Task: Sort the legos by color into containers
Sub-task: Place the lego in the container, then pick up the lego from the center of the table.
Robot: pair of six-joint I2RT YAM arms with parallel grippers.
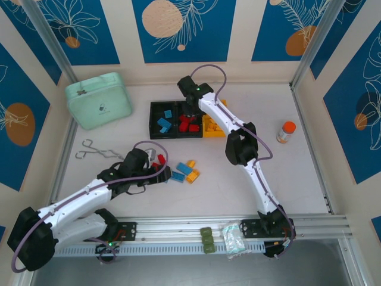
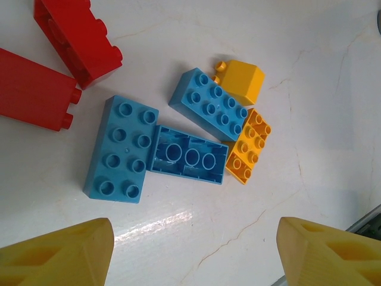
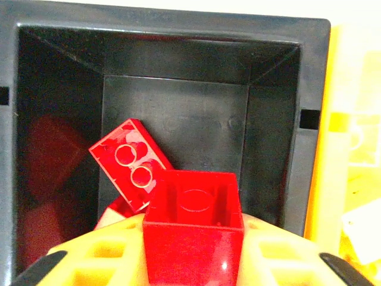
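Currently my right gripper [image 3: 193, 257] is clamped on a small red plastic brick [image 3: 193, 235], hollow underside toward the wrist camera. I have it poised over the middle black plastic bin [image 3: 172, 30] of the row, because that bin already has other red bricks [image 3: 130, 159] lying tilted on its floor. From above, the right gripper [image 1: 189, 109] sits between the black bin holding blue bricks [image 1: 153, 132] and the yellow-orange bin [image 1: 206, 134]. I judge the next move is simply to let go, and the brick looks low enough to land inside the walls. My left gripper [image 2: 196, 253] hangs with its yellow fingers spread wide and nothing between them, above the unsorted pile on the white table [image 2: 333, 71]. The pile is three light blue bricks [image 2: 122, 149], one of them studs-down, two yellow-orange bricks [image 2: 249, 146] touching them, and two loose red bricks [image 2: 77, 36] just beside. I take that as a staging spot, clear of the other arm. As for writing, the mint-green lidded case [image 1: 98, 100] carries a dark logo too small to read. I can read nothing on the bricks or the orange-capped bottle [image 1: 286, 131].
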